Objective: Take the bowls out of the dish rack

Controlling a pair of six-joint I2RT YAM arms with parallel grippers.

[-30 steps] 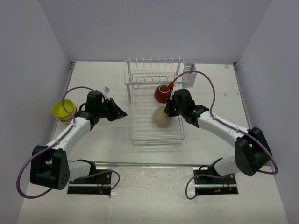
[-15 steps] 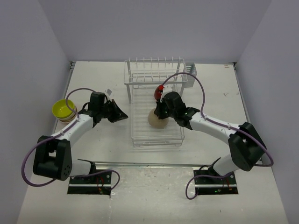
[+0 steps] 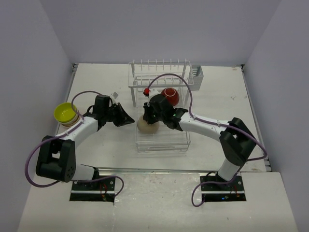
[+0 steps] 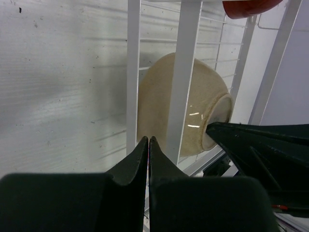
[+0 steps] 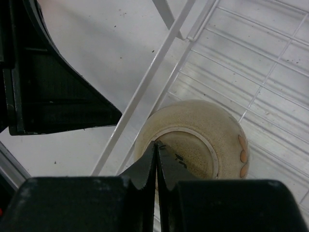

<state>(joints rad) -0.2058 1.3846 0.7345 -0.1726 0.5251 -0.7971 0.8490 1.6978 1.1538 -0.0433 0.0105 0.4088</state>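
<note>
A beige bowl [image 3: 148, 124] lies upside down at the left edge of the white dish rack [image 3: 163, 145]. My right gripper [image 3: 149, 114] is shut, and its tips rest on the bowl's foot ring [image 5: 189, 145]. A dark red bowl [image 3: 170, 95] sits upside down further back in the rack. My left gripper [image 3: 129, 121] is shut and empty, just outside the rack's left rail, pointing at the beige bowl [image 4: 169, 111]. A lime-yellow bowl [image 3: 65, 113] tops a stack at the far left.
The rack's raised tines [image 3: 159, 67] and small cutlery basket [image 3: 197, 76] stand at the back. A rack rail [image 4: 186, 72] runs between my left gripper and the beige bowl. The two grippers are close together at the rack's left edge.
My right gripper has swept left across the rack, and the beige bowl has slid with it from the middle to the left edge. My left gripper has barely moved.
</note>
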